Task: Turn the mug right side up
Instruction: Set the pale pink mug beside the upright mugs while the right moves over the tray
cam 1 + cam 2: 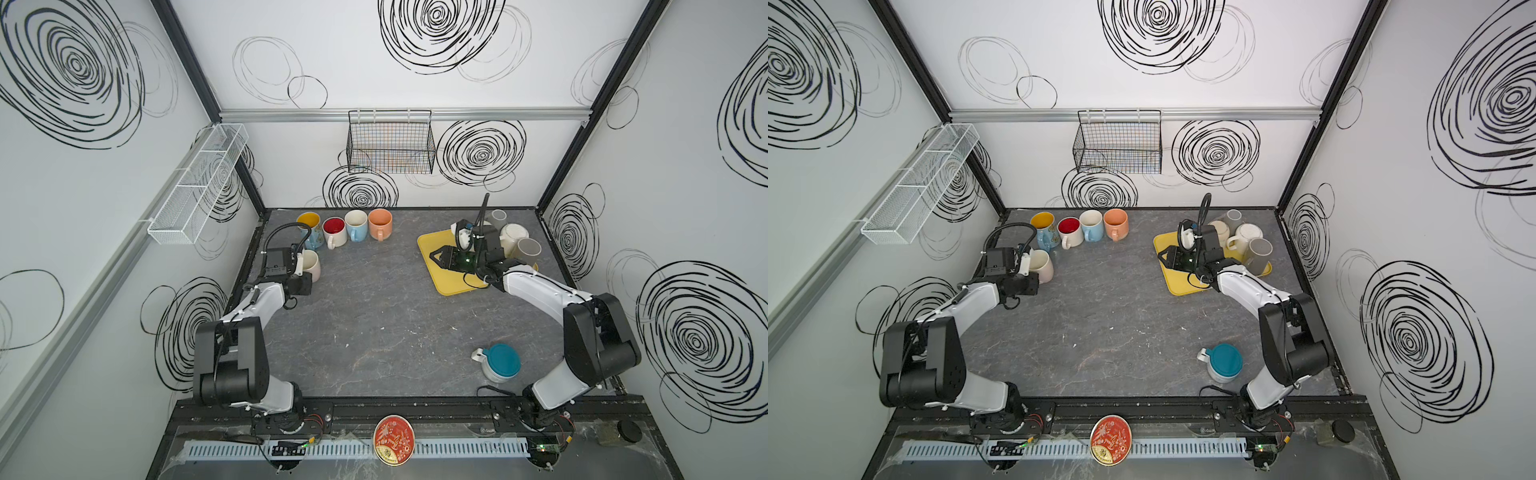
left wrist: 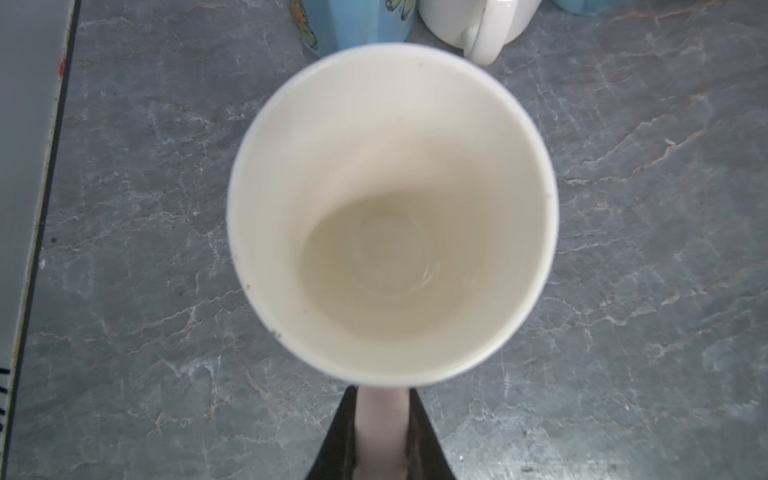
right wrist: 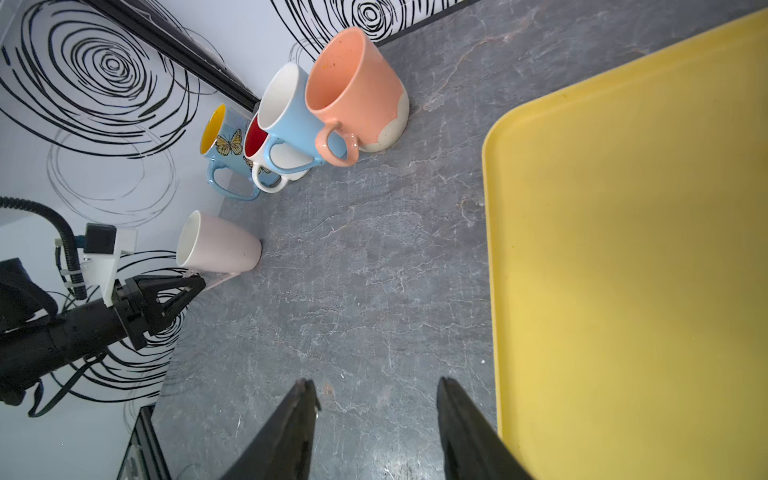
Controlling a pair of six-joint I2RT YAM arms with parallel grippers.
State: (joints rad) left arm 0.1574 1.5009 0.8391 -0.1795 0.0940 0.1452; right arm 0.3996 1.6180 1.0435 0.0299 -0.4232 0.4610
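Cream glossy mug [image 2: 390, 216], tapered, round-rimmed

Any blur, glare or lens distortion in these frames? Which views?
Left wrist view: the pale mug sits large in the centre, its rim soft, the tabletop sharper. Right wrist view: strong wide-angle bend, the peach mug leaning; a pale glare patch on the tabletop by the right gripper. In both top views: even light, frame posts splayed.
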